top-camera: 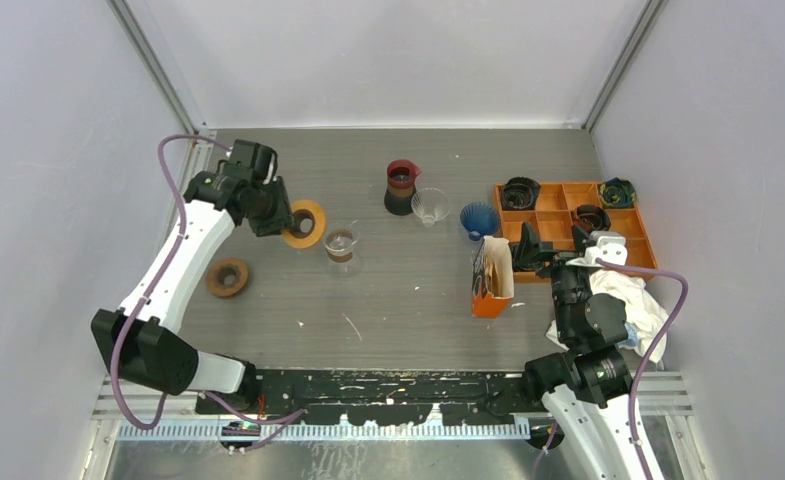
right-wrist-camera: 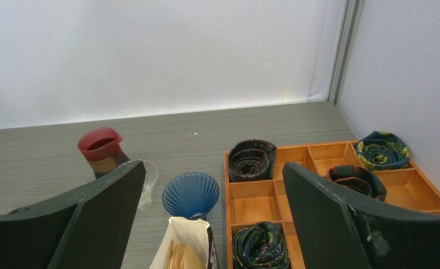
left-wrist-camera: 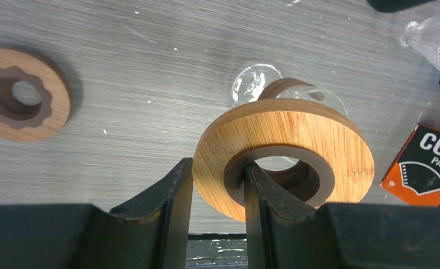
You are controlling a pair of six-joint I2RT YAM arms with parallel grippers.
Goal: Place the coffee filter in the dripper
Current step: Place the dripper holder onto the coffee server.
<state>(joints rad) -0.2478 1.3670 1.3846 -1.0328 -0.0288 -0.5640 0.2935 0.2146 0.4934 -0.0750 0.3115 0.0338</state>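
An orange filter box stands open with brown paper filters inside; it also shows in the right wrist view. A blue dripper and a clear dripper stand behind it. My right gripper is open and empty, just right of the box, its jaws wide apart above the compartment tray. My left gripper is shut on a bamboo ring, one finger inside its hole. It holds the ring tilted beside a small glass server.
A red-topped pitcher stands at the back. A darker wooden ring lies at the left. An orange compartment tray with rolled ties is at the right, and a white cloth lies by the right arm.
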